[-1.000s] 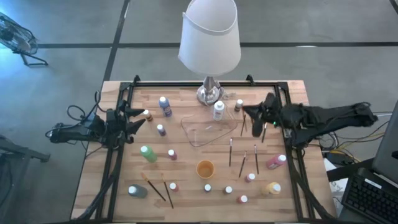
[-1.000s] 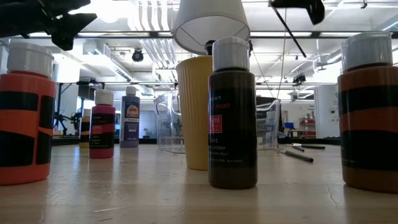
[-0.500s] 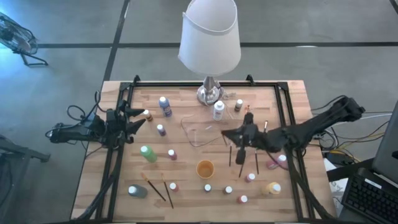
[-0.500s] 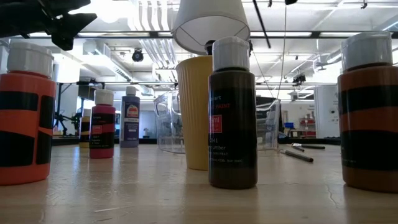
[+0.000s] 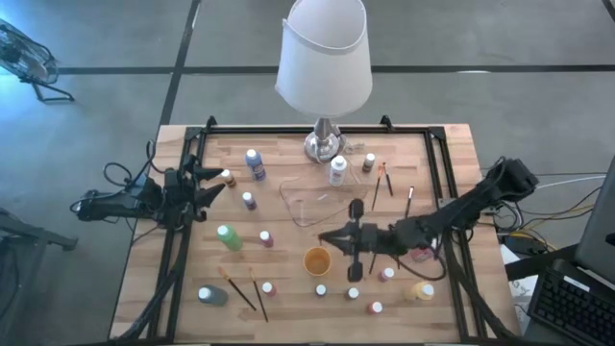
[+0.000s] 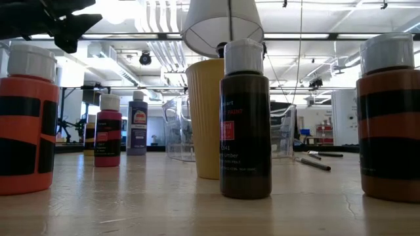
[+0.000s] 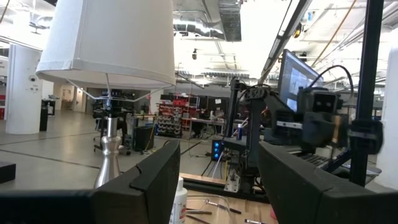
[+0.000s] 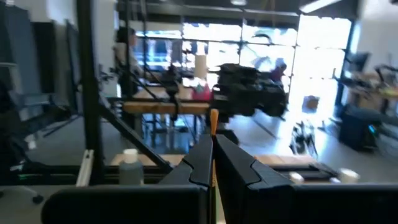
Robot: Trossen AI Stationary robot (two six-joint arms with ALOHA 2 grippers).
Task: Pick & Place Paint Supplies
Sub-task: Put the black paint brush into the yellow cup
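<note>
Luckily, our right tool [image 5: 336, 236] pinched a thin dark-handled brush [image 8: 213, 119]; the clear plastic tray [image 5: 307, 213] lay just beside it.

In the low view, the nearest dark brown bottle [image 6: 245, 118] carries a label with small red and pale print, where only "umber" can be made out. Labels on the other bottles, including the purple bottle [image 6: 137, 124], are too small to read.
</note>
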